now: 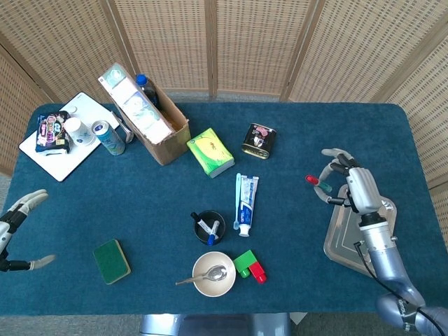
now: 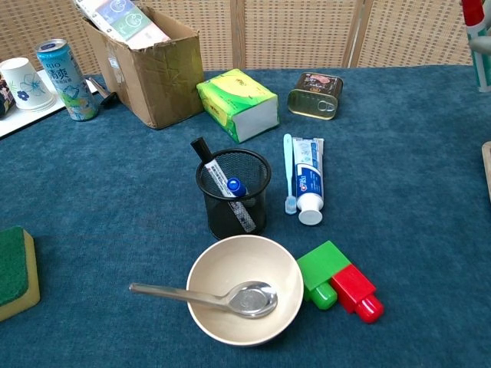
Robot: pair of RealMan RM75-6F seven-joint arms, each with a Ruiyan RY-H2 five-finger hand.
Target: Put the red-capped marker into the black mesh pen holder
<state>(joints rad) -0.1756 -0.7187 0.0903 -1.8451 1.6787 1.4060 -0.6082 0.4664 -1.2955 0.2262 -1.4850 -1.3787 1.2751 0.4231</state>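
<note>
Right hand (image 1: 348,185) holds marker (image 1: 314,181) cap-up.

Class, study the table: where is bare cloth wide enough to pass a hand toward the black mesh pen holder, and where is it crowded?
Bare cloth lies left of the black mesh pen holder, up to the green sponge, and right of the toothpaste, toward the metal tray. It is crowded in front, at the bowl and blocks.
</note>
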